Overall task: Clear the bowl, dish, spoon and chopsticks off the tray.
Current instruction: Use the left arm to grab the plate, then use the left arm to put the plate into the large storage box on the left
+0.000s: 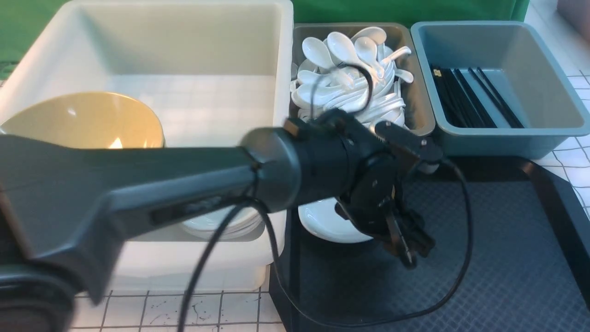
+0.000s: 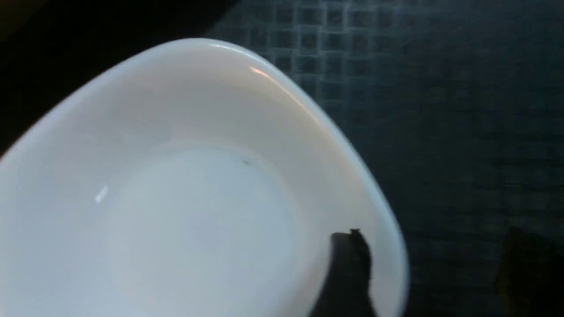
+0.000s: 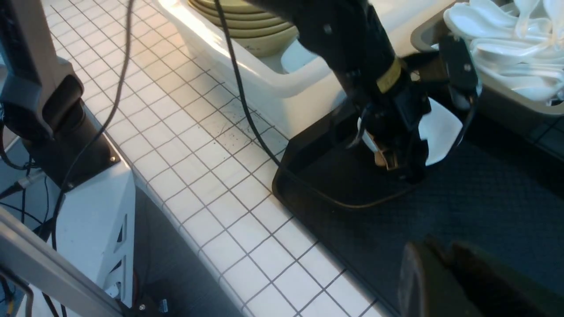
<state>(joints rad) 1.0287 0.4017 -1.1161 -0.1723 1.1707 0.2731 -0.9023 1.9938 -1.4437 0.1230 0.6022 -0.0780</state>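
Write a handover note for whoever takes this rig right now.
Left gripper: open, jaws straddling the dish rim, not closed on it.
Right gripper: shut, nothing in it, away from the work.
Dish: on the tray, far-left corner.
Done: bowl in the tub; spoons and chopsticks in the bins behind, none seen on the tray.
Left: grip the dish and move it, probably to the tub.

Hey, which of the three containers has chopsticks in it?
The blue-grey bin on the right holds the chopsticks; the middle bin holds spoons, the white tub a tan bowl.
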